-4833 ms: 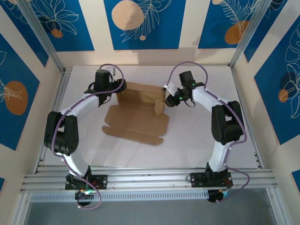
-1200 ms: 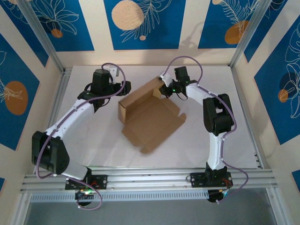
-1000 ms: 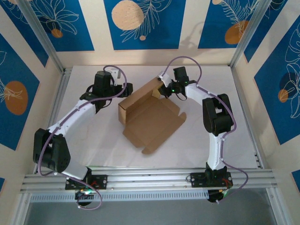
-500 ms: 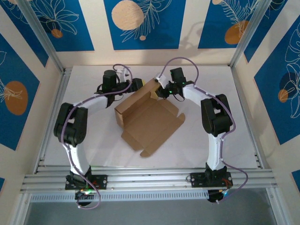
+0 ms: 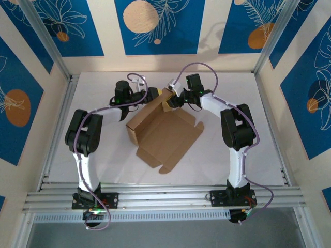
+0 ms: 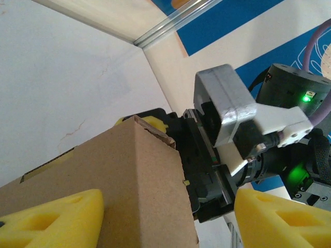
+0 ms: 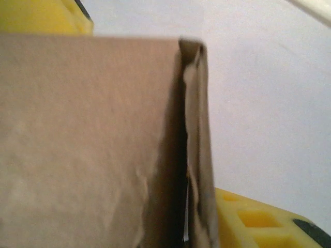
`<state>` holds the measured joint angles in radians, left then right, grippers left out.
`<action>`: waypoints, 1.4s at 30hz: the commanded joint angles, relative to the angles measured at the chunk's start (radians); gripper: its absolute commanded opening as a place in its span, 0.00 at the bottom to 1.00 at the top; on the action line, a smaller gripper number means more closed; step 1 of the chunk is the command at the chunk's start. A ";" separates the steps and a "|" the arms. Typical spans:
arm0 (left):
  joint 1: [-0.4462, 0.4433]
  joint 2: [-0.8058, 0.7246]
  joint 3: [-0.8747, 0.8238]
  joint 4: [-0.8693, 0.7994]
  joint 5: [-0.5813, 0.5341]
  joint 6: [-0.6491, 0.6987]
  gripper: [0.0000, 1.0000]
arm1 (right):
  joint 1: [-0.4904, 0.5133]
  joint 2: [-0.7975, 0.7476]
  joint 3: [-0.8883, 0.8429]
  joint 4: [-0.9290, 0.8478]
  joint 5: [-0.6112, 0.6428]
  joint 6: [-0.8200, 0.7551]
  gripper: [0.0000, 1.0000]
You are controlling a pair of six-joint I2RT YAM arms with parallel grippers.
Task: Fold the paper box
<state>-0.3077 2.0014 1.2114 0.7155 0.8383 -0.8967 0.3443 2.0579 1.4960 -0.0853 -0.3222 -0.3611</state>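
Top external: left hand [image 5: 156, 95] released, straddling paper box [image 5: 166, 135]; right hand [image 5: 170, 98]: cannot tell.

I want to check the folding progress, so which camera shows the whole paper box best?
The top external view: it takes in the whole paper box on the table, back walls raised, front flap lying flat. The left wrist view catches one raised corner; the right wrist view gives a blurry close-up of a wall edge.

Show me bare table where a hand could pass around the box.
Free: the near strip between the flap of the paper box and the front rail, and the far-right corner beyond the right arm. Crowded: the box's far corner, where left hand and right hand sit.
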 commanded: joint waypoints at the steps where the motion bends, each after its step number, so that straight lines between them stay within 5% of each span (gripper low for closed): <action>1: 0.009 0.032 0.015 0.056 0.044 -0.024 0.67 | -0.015 -0.008 -0.019 0.103 -0.083 0.010 0.45; 19: 0.010 0.142 0.076 0.169 0.102 -0.143 0.62 | 0.005 0.143 0.173 -0.139 -0.149 -0.141 0.42; 28: 0.009 0.140 0.060 0.190 0.082 -0.164 0.60 | 0.061 0.178 0.204 -0.105 0.142 -0.130 0.08; 33: 0.010 0.142 0.050 0.220 0.069 -0.188 0.60 | 0.062 0.169 0.203 -0.076 0.268 -0.071 0.00; 36: 0.009 0.146 0.045 0.243 0.062 -0.206 0.59 | 0.066 0.165 0.199 -0.075 0.295 -0.058 0.00; 42: 0.010 0.139 0.036 0.238 0.053 -0.205 0.59 | 0.072 0.164 0.183 -0.041 0.376 -0.064 0.16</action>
<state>-0.2897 2.1445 1.2583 0.8913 0.8516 -1.0920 0.4156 2.2005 1.6943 -0.1257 -0.0864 -0.4194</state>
